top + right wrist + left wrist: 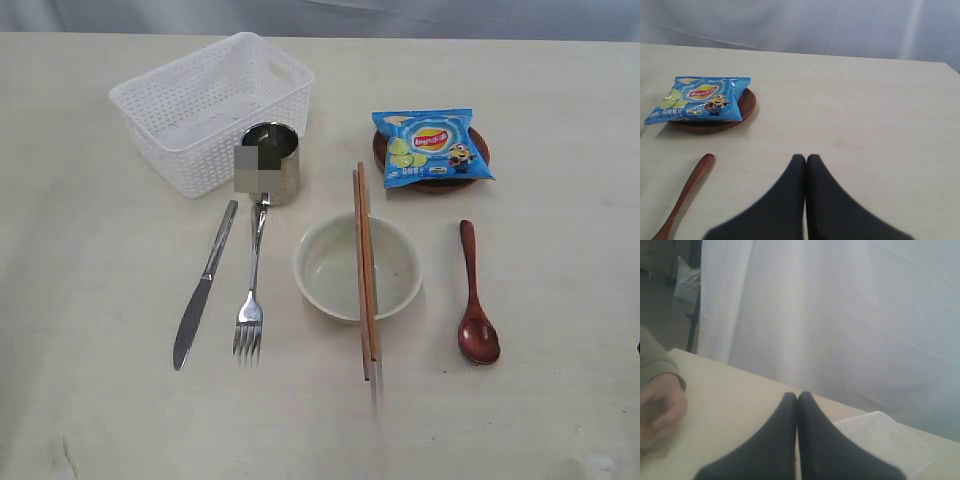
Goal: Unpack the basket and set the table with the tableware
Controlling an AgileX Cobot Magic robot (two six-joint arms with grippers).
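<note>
The white lattice basket [210, 110] stands at the back left of the table [80, 300]; one corner of the basket [885, 440] shows in the left wrist view. In front of it stands the steel cup [272, 165]. The knife [204, 285] and fork [251, 295] lie side by side left of the cream bowl [335, 270], and the chopsticks [366, 270] rest across the bowl. The dark red spoon [476, 300] [685, 192] lies to the right. The reddish-brown plate [432, 183] [742, 107] sits behind. My left gripper [798, 396] and right gripper [805, 158] are shut on nothing, neither seen in the exterior view.
A blue chip bag [432, 146] [700, 99] lies on the plate. A person's hand [660, 412] rests on the table at the edge of the left wrist view. A pale curtain [840, 315] hangs behind the table's far edge.
</note>
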